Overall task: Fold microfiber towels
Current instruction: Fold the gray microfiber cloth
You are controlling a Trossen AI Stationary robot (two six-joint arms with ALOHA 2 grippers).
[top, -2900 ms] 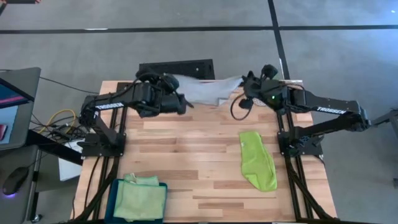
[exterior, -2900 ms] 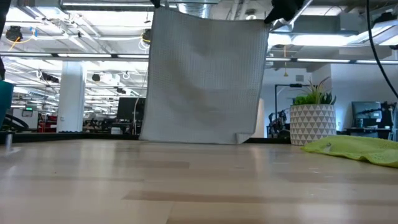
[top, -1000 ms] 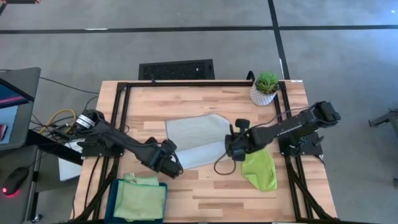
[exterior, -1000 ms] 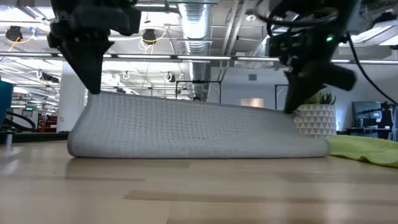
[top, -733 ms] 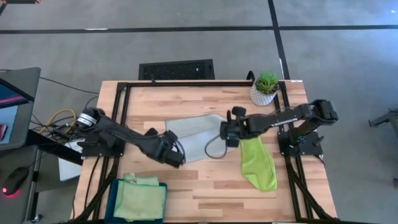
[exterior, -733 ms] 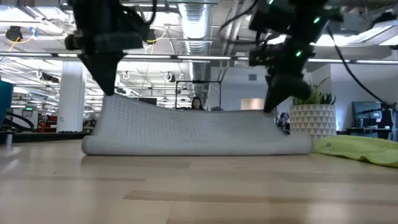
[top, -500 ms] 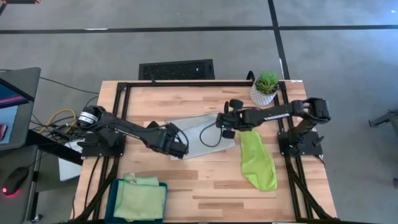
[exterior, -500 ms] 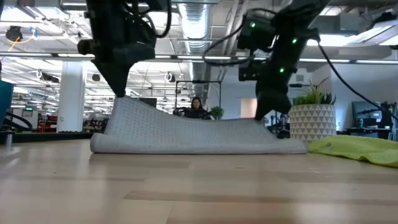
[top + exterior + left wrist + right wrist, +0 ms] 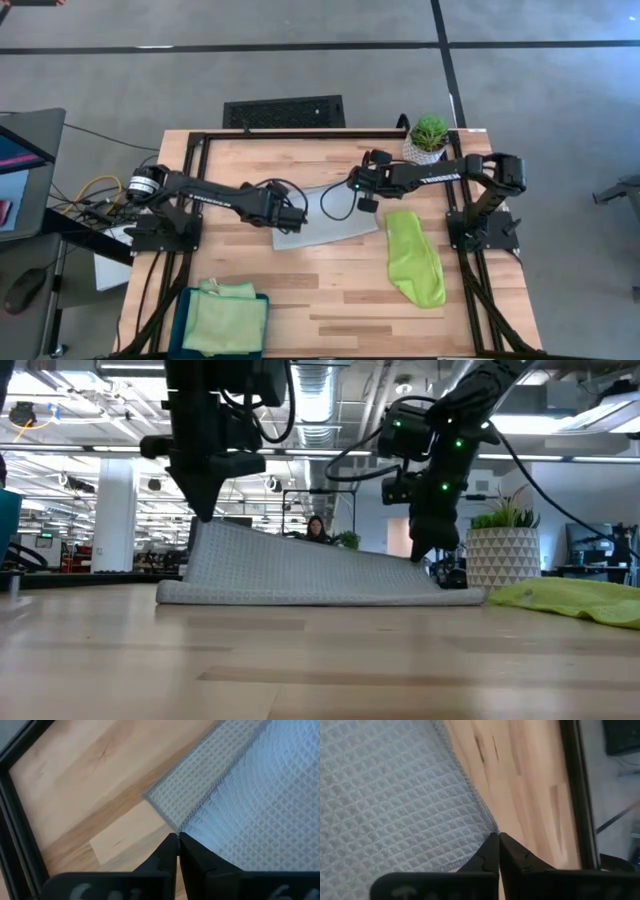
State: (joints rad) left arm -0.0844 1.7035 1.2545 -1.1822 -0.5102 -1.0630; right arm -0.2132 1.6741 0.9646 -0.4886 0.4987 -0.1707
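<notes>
The pale grey-green towel lies in the middle of the table, doubled over, its fold toward the near edge. My left gripper is shut on the upper layer's left corner and holds it up. My right gripper is shut on the upper layer's right corner, low over the table. The lime green towel lies flat at the right. Two more green towels lie in the teal bin. The bright yellow towel is not in view. My left gripper pinches the upper layer's left corner between its two fingers, pointing down from above. That corner stands lifted above the lower layer, whose corner lies flat on the wood. The cloth slopes down from it toward the right. My right gripper pinches the upper layer's right corner between its two fingers, pointing down from above. The corner is low, close over the lower layer; whether it rests on it I cannot tell.
A potted plant stands at the far right corner, close behind my right arm. The teal bin sits at the near left corner. A black frame runs along the table's far and side edges.
Both grippers have gone toward the table's far edge, shut on the towel's corners. The carried edge has come over the rest of the towel, folding it in two, while the fold stays near. My right gripper has also gone down; my left stays higher.
</notes>
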